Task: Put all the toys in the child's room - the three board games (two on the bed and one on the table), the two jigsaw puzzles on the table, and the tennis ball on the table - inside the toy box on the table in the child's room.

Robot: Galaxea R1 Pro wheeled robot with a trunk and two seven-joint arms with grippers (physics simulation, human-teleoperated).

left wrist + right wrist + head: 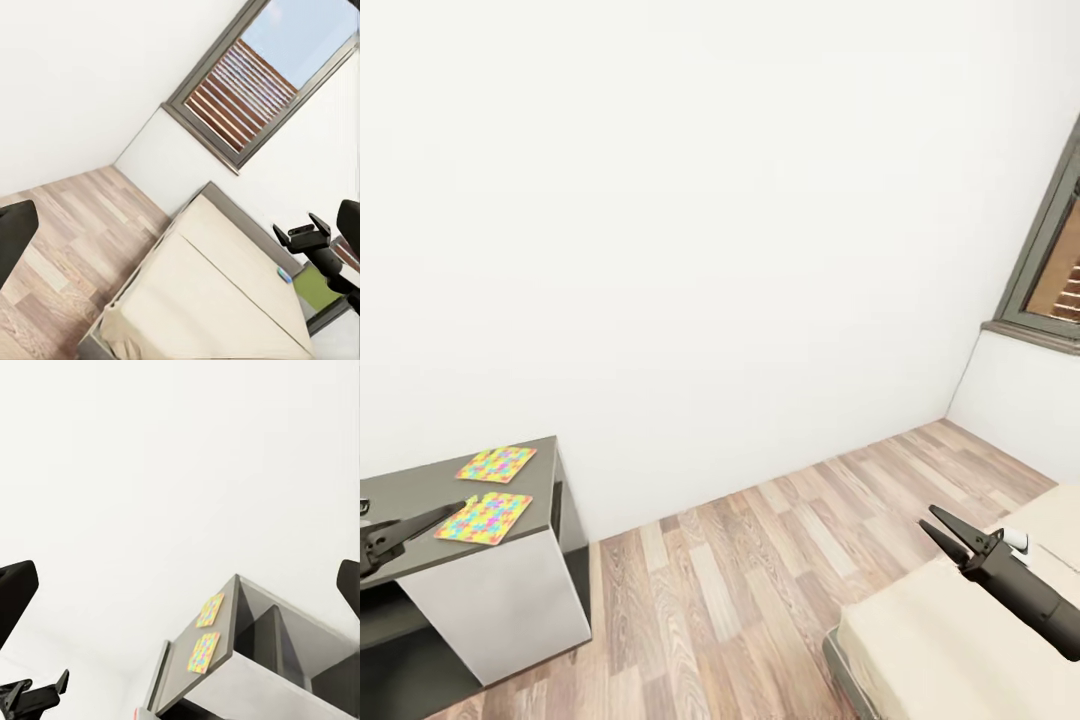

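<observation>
Two jigsaw puzzles (497,464) (484,517), thin squares in yellow, blue, pink and green, lie on the dark grey end of the table (410,485). My left gripper (455,513) hovers over that end, pointing at the nearer puzzle, open and empty. My right gripper (927,520) hangs open and empty above the cream bed (930,640). In the left wrist view a small blue thing (283,274) and a green patch (315,286) lie at the bed's far end, too small to name. The right wrist view shows both puzzles (211,610) (203,652). The toy box and tennis ball are out of view.
Wooden floor (740,580) runs between the table and the bed. A plain white wall stands behind. A dark-framed window (1050,270) with slatted shutters is at the right. The table's white side panel (500,600) faces the floor.
</observation>
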